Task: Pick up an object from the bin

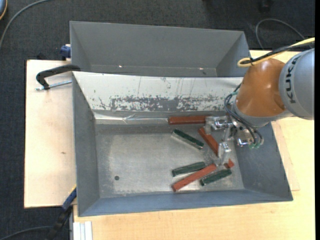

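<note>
The grey bin [83,154] takes up most of what I see, its floor bare over the whole left half and all its loose pieces gathered towards the right wall. The arm [301,84] comes in over the bin's right rim, its wrist wrapped in an orange cover [260,91] with cables looped beneath it. Below that the gripper [224,150] hangs low inside the bin, close to the right wall and about midway between the back and front walls. Its metal parts crowd together from where I stand, so I cannot tell whether it is released or clenched, nor whether anything is grasped. Directly beside it, on its left, lies a slanted red-brown bar [208,139], whose lower end runs in under the gripper. A small red end [229,163] pokes out on the gripper's front side; whether it belongs to that same bar is hidden. Along the foot of the back wall lies another red-brown bar [187,119], flat and apart from the rest. A dark green bar [188,138] lies left of the slanted one. Towards the front right corner lie three more: a green bar [188,169], a long red-brown bar [194,178] just in front of it, and a short green bar [216,177] at its right end.
</note>
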Robot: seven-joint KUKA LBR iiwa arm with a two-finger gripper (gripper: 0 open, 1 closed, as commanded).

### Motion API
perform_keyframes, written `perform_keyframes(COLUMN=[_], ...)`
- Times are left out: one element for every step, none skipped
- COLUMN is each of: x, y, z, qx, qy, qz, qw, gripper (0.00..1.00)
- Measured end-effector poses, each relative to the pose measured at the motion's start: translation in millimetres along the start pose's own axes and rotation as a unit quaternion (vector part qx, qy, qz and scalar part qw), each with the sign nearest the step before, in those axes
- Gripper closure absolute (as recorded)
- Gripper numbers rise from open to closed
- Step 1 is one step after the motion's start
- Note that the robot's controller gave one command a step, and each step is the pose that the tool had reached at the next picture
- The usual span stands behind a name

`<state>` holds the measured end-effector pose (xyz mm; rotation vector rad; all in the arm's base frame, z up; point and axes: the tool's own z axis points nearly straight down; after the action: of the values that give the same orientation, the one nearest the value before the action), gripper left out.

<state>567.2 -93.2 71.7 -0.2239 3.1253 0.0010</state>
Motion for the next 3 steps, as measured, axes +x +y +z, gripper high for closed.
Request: perform_keyframes(x=[-2.9,-5.5,-5.0], y=[-1.0,11.6,11.3], z=[-3.5,-14.0,-13.4], qx=[0.001,0.000,0.000], qy=[-0.0049,0.0002,0.0009], qz=[0.000,-0.016,-0.016], qw=[1.0000,0.9999,0.9999], gripper=[1.00,1.00,0.00])
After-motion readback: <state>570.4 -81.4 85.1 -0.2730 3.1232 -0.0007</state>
